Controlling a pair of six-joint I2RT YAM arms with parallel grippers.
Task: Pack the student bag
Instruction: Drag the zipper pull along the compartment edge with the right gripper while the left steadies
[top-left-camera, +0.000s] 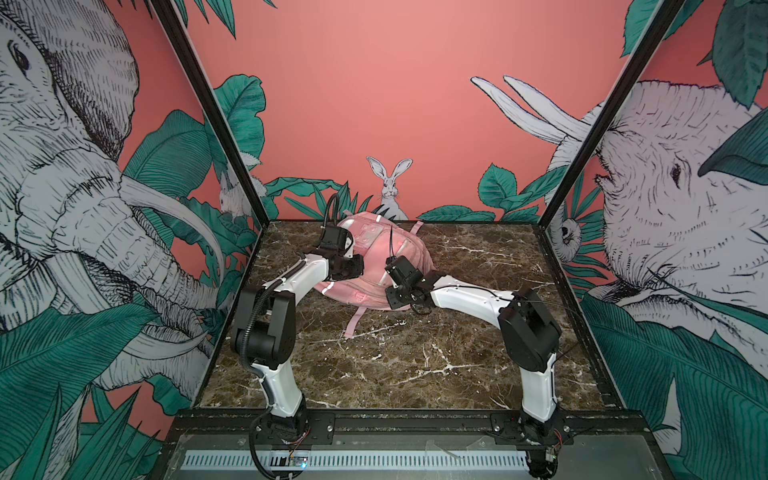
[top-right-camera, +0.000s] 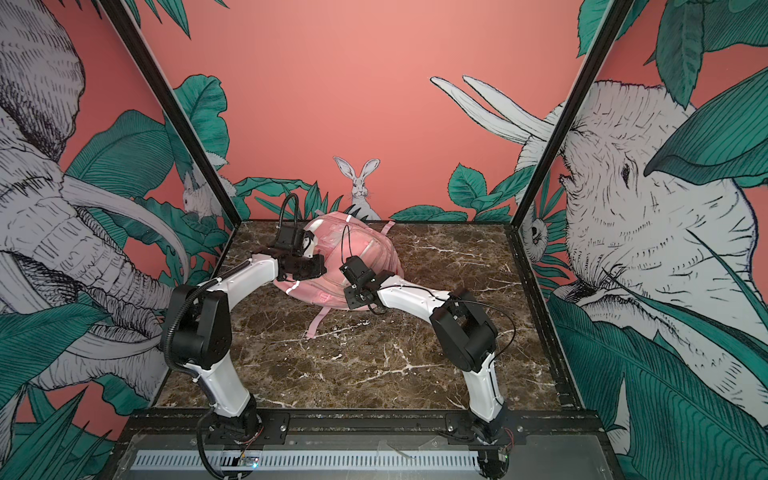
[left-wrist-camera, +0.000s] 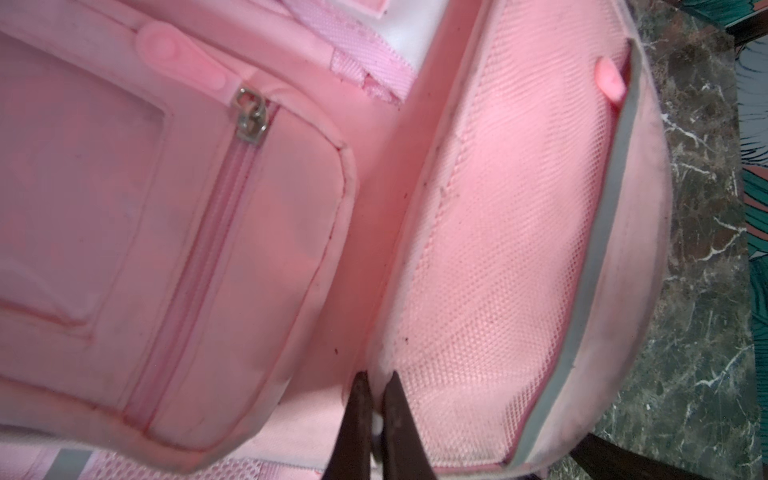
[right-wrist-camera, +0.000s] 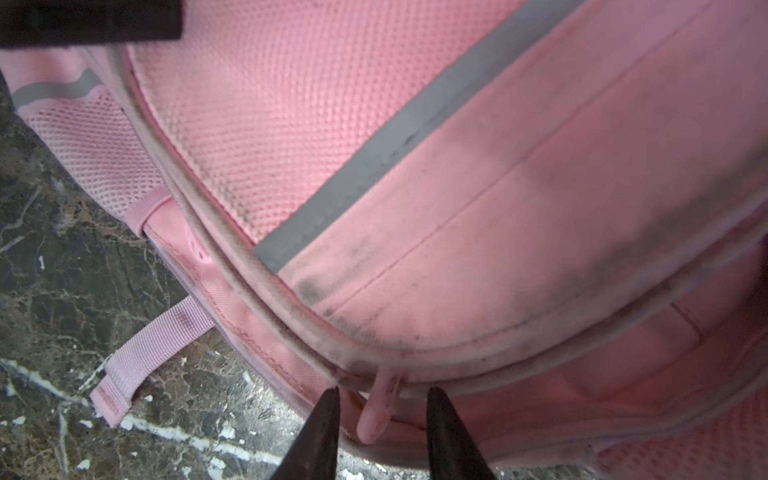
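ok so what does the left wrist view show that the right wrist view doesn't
Only left wrist: a front pocket with a metal slider, and the left tool shut at a seam, a small white bit between its fingers.
Only right wrist: the right tool open, a pink zip pull between its fingers untouched, and a loose strap lying on the table.
Both: the pink bag with its mesh, a grey strip, and marble table.
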